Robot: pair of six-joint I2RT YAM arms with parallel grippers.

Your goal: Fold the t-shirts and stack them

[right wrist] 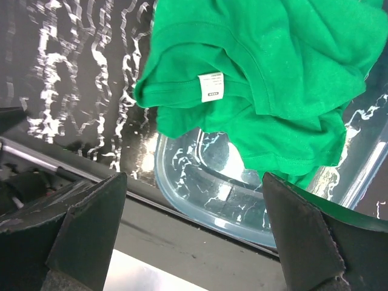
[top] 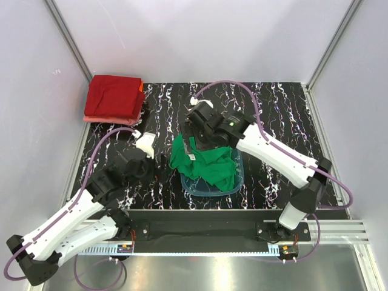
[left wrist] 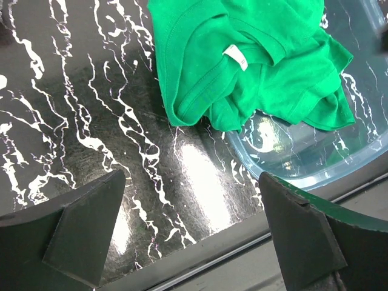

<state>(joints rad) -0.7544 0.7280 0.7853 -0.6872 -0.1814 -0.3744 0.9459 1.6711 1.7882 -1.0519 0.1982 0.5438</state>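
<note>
A bright green t-shirt (top: 203, 160) lies crumpled, half in the blue tub (top: 212, 187) and half spilling over its left rim onto the table. Its collar and white label face up in the left wrist view (left wrist: 242, 60) and the right wrist view (right wrist: 273, 73). Dark red folded shirts (top: 113, 97) sit stacked at the far left corner on a salmon-pink one (top: 100, 120). My left gripper (top: 157, 165) (left wrist: 191, 177) is open and empty, left of the green shirt. My right gripper (top: 197, 140) (right wrist: 194, 179) is open and empty, above the shirt's far edge.
The translucent blue plastic tub (left wrist: 303, 157) (right wrist: 200, 200) stands near the table's front edge. The table (top: 279, 115) is black with white marbling. White walls and metal frame posts close in the left, right and back sides.
</note>
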